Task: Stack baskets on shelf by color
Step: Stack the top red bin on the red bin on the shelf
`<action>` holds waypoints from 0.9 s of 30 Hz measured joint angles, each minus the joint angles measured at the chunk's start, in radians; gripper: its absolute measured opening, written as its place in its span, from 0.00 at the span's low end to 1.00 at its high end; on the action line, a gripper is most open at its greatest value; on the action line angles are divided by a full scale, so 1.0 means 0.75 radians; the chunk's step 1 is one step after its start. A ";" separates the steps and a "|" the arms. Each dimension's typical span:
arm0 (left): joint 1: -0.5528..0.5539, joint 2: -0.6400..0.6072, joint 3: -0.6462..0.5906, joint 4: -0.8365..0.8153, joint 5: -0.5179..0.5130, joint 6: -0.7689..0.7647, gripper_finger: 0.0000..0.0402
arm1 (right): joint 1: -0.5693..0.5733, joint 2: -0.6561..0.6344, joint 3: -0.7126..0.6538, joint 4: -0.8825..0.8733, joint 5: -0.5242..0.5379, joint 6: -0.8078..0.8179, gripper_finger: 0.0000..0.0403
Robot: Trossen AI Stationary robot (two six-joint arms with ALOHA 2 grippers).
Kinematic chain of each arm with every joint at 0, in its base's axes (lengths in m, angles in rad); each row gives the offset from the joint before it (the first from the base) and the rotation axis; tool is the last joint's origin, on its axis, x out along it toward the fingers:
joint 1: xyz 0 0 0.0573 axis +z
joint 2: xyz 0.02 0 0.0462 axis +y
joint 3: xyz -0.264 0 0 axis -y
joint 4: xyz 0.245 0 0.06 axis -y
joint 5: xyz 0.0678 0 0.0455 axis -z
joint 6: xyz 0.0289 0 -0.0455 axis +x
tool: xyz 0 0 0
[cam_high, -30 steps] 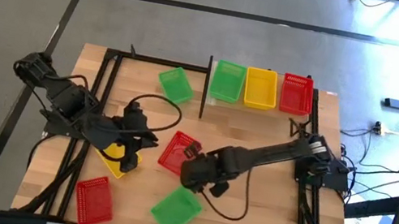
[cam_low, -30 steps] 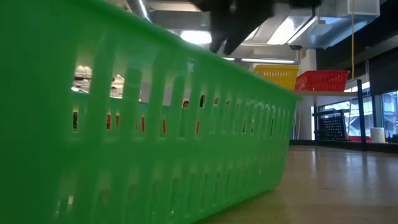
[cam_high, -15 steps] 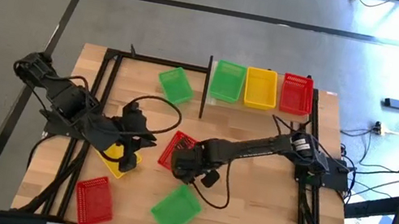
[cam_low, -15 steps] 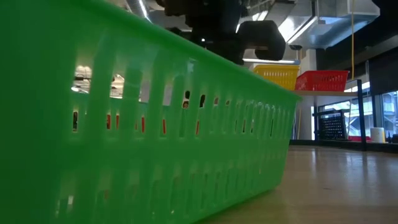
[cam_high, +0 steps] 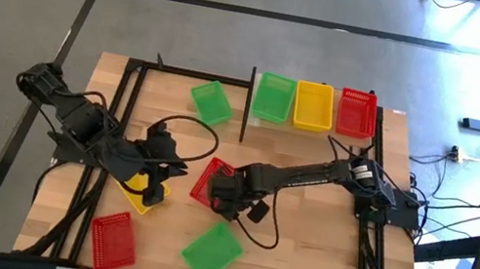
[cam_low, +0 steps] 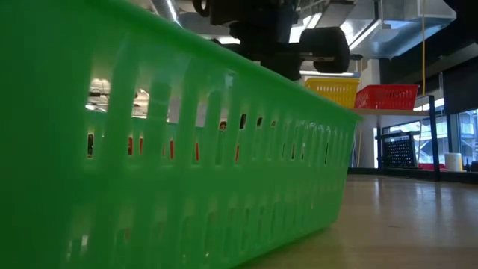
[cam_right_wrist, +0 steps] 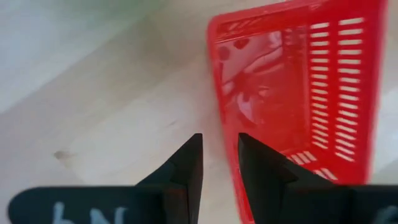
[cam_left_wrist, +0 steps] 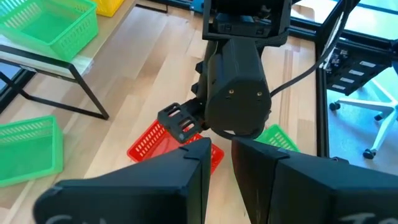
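Grey concrete floor [cam_high: 236, 45] surrounds a wooden tabletop [cam_high: 298, 254] framed by a black metal rail. At the far edge sits the pale shelf [cam_high: 311, 127] with its thin dark post [cam_high: 247, 106]; on it, side by side, stand a green basket [cam_high: 273, 96], a yellow basket [cam_high: 313, 105] and a red basket [cam_high: 356, 112], all slotted rectangular plastic mesh. Loose on the table: a second green basket [cam_high: 211, 102] just left of the post, a tilted red basket [cam_high: 210, 181] at centre, a yellow basket [cam_high: 142, 195] mostly covered by the left arm, a red basket [cam_high: 113, 239] at the near left, and a green basket [cam_high: 212, 252] at the near edge, whose slatted wall fills most of the low view. The right gripper [cam_high: 222, 194] hangs over the right rim of the central red basket, its dark fingers [cam_right_wrist: 186, 168] narrowly parted beside that rim, holding nothing. The left gripper [cam_high: 159, 172] rests above the covered yellow basket, fingers [cam_left_wrist: 186, 168] slightly apart, holding nothing. Black cables loop across the tabletop between the arms.
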 joint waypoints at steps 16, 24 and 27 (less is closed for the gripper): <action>0.000 0.000 0.000 -0.021 0.004 0.000 0.14 | -0.022 0.032 0.001 0.020 -0.014 -0.062 0.25; 0.000 -0.001 0.000 -0.048 0.005 -0.002 0.14 | -0.032 0.110 0.001 0.047 -0.013 -0.084 0.24; 0.000 -0.001 0.000 -0.049 0.006 -0.002 0.14 | -0.033 0.117 0.000 0.051 -0.005 -0.079 0.21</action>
